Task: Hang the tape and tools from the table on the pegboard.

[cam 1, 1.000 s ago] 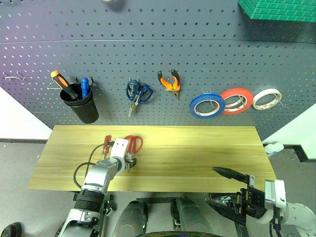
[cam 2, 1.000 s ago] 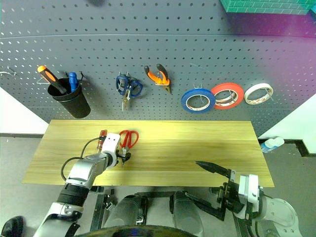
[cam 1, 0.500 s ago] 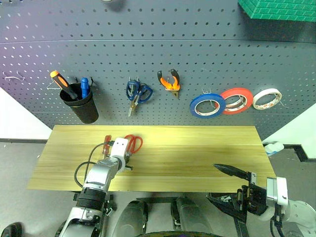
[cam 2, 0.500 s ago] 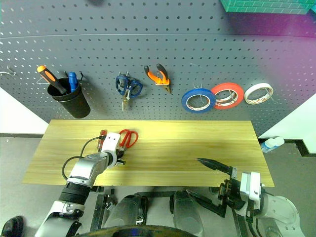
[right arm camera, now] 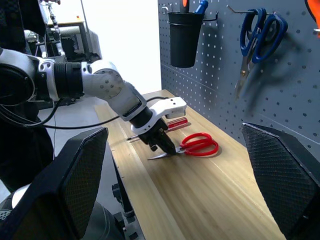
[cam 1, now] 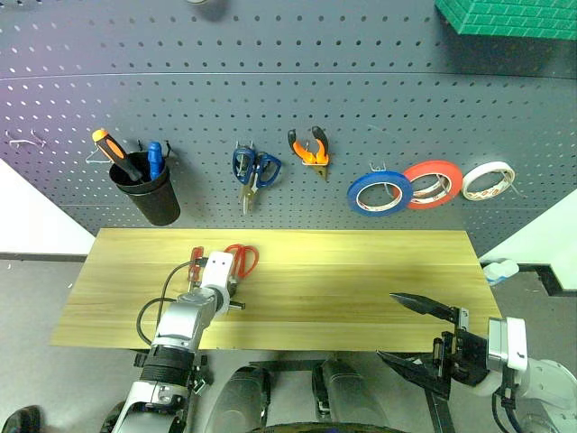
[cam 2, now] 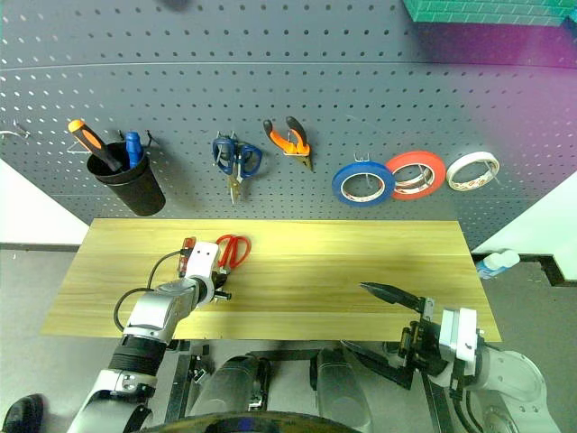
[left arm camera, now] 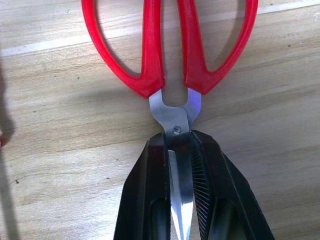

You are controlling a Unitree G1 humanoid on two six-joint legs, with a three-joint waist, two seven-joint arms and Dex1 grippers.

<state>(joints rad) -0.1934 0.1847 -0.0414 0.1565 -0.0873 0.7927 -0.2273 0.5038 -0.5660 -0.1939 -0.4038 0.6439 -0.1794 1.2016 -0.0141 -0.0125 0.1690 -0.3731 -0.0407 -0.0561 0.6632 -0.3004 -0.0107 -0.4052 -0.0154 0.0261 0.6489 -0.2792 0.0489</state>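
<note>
Head pair high over table (cam 1: 361, 271); left wrist view close, right one wide, sharing red-handled scissors (left arm camera: 170, 60).

Readable text: none is found in any view.
Pegboard (cam 1: 270, 81): no label, number or sign is seen.
Surface (cam 1: 361, 280): no marking is seen on the wood.
Red-handled scissors (left arm camera: 170, 60): no brand or stamp can be read on handles or blades.
Tape rolls: any print is too small to be read.
</note>
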